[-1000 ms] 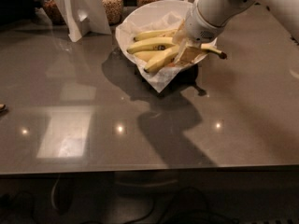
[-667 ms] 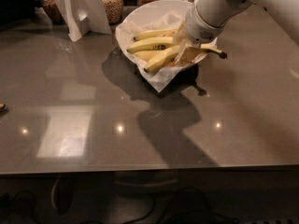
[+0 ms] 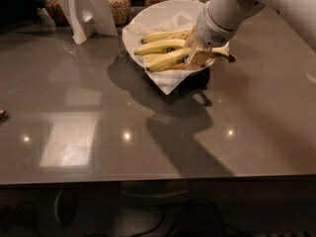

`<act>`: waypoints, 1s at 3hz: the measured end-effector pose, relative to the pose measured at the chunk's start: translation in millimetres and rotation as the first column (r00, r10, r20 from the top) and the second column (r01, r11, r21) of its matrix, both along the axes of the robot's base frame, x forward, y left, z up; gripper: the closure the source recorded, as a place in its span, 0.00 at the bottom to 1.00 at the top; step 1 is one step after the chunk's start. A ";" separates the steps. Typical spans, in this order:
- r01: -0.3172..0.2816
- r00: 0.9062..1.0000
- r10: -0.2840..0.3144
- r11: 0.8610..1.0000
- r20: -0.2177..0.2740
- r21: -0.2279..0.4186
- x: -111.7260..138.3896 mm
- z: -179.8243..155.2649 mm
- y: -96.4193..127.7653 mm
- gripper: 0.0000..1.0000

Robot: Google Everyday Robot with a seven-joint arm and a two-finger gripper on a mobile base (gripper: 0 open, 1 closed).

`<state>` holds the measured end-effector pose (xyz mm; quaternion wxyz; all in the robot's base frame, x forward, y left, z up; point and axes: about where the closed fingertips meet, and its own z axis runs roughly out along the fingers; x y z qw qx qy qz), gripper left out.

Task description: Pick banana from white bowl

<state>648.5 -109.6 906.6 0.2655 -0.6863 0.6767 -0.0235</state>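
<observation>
The white bowl (image 3: pixel 148 19) stands at the back middle of the table, lined with crinkled white paper, and holds four yellow bananas. The banana (image 3: pixel 165 60) is the front, longest one; its thin stem with a dark tip (image 3: pixel 228 58) pokes out over the bowl's right rim. My gripper (image 3: pixel 196 58) reaches down from the upper right into the right side of the bowl. Its fingers are closed around the banana's right part, near the stem. The banana still lies in the bowl. The arm hides the bowl's right rim.
Three other bananas (image 3: pixel 160 46) lie behind the front one in the bowl. Glass jars of grains (image 3: pixel 118 1) and a white paper stand (image 3: pixel 86 9) are at the back left. The grey table top (image 3: pixel 148 132) stretches toward the front edge.
</observation>
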 end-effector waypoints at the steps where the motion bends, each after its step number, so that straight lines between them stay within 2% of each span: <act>1: -0.007 1.000 0.007 1.000 0.004 0.001 -10.1 16.2 -4.8 1.00; 2: -0.054 0.998 0.054 0.998 0.011 0.019 -29.8 42.9 -9.9 1.00; 3: -0.137 0.990 0.138 0.988 -0.002 0.077 -66.2 65.7 -14.9 1.00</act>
